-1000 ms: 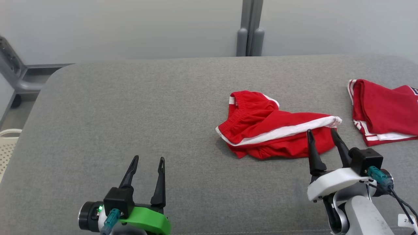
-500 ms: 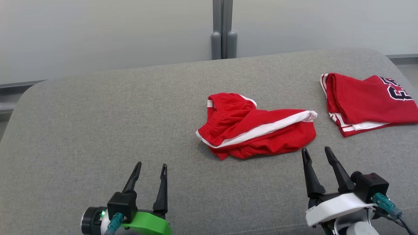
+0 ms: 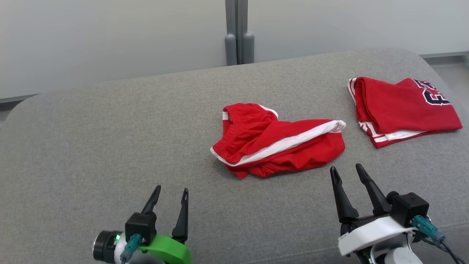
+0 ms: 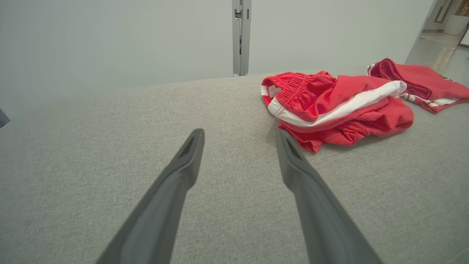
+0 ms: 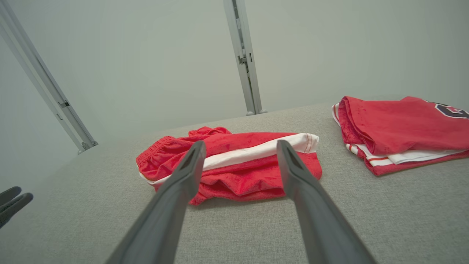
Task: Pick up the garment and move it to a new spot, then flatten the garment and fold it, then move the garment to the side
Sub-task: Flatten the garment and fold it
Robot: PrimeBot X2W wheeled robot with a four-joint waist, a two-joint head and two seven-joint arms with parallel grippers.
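Note:
The garment [image 3: 278,143] is a pair of red shorts with a white side stripe, lying crumpled near the middle of the grey padded surface [image 3: 110,146]. My right gripper [image 3: 345,168] is open just in front of the garment's right end, apart from it; its wrist view shows the garment [image 5: 238,165] straight ahead beyond the open right gripper [image 5: 240,143]. My left gripper [image 3: 172,189] is open and empty near the front edge, well to the left. Its wrist view has the garment [image 4: 337,110] up and to the right of the left gripper [image 4: 240,134].
A folded red jersey [image 3: 403,106] with dark lettering and white trim lies at the far right, also seen as the folded jersey [image 5: 399,128]. A grey post [image 3: 239,33] stands against the wall behind the surface. Bare grey fabric stretches across the left half.
The head camera has swung right, shifting the whole picture left. The right gripper, whose tips overlapped the garment's right end, now sits back from it. Both grippers stay open.

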